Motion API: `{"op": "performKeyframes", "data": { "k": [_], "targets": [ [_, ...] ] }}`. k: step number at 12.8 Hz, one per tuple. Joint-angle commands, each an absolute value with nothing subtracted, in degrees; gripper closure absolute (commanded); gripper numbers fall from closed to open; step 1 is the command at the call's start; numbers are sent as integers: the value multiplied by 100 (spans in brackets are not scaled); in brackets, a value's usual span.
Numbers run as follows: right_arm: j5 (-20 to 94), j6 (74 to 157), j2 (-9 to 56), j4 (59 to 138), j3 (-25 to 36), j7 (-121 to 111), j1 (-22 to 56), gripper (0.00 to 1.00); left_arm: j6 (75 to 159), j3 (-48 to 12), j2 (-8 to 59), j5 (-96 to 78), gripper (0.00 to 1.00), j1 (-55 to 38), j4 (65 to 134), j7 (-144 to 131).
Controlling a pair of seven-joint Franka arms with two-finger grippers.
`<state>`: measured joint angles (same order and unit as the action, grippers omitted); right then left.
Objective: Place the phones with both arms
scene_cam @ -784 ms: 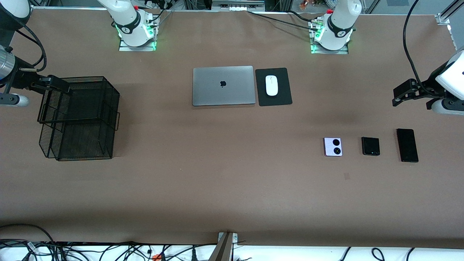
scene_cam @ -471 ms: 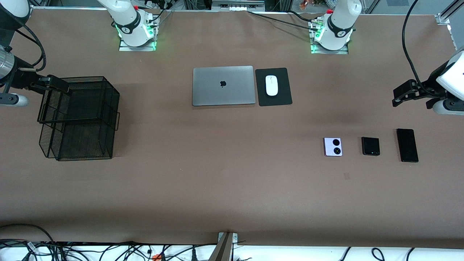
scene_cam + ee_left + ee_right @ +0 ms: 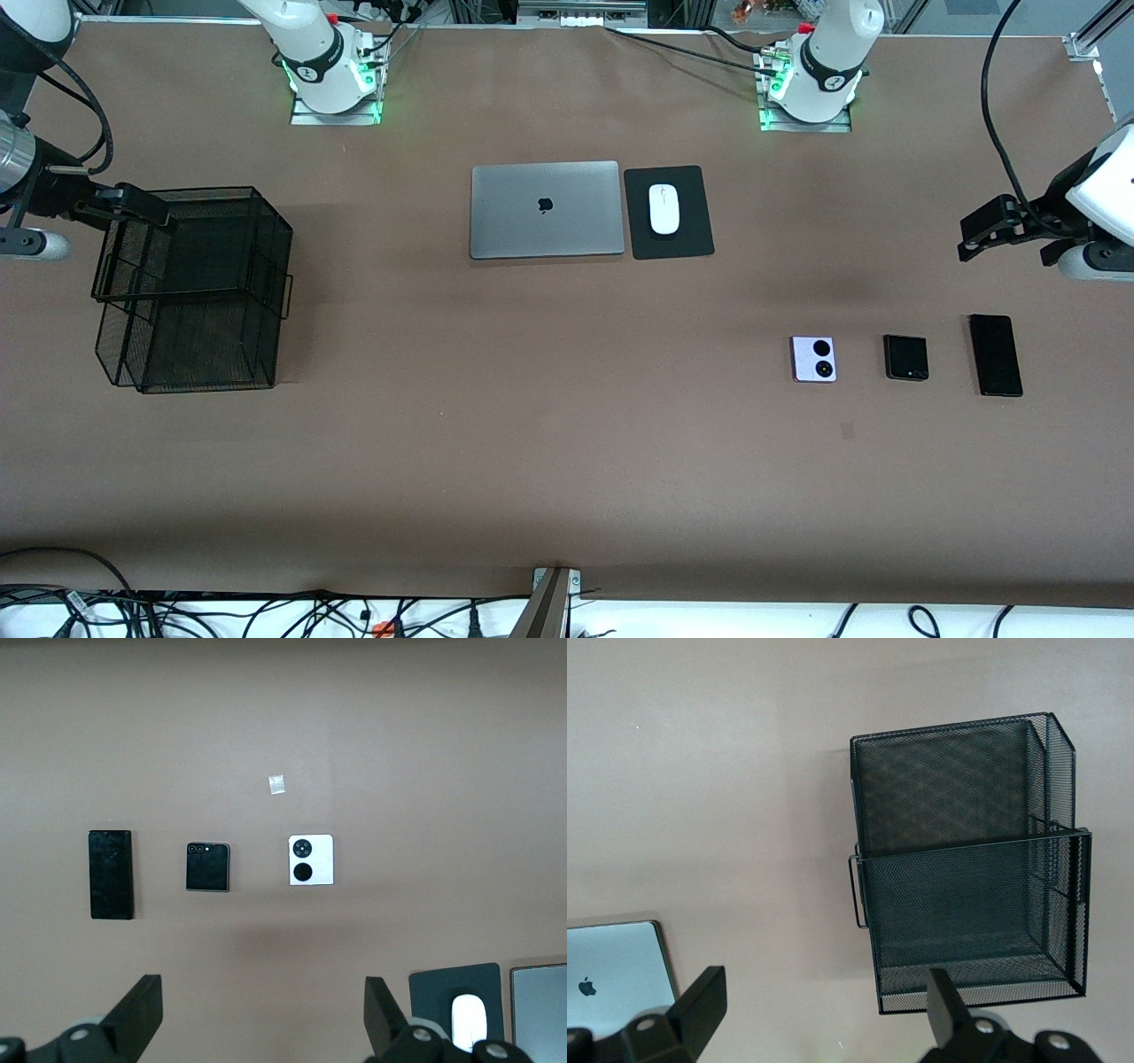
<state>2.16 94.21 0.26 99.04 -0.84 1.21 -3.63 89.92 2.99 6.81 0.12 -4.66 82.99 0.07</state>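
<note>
Laptop (image 3: 540, 997): cut off at the left wrist view's edge; likewise at the right wrist view's edge. Mouse (image 3: 469, 1020): lower part hidden by the left gripper (image 3: 263, 1014) housing. Both arms' upper links run out of the front view.

Left gripper (image 3: 973, 236) held aloft at the 3 o'clock edge of the front view, fingers (image 3: 137, 1014) spread wide and empty, right gripper (image 3: 133, 206) raised at 9 o'clock, jaws likewise parted, nothing gripped.
</note>
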Motion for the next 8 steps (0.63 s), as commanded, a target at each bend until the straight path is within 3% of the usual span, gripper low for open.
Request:
{"op": "performKeyframes", "data": {
  "k": [1,8],
  "targets": [
    [202,9378,-79,9905,-132,79,-404,0,8895,316,712,44,0,-483,8226,-1],
    [220,9299,-53,9853,-141,105,-343,0,8982,264,1431,44,0,-659,8314,26]
  ]
}}
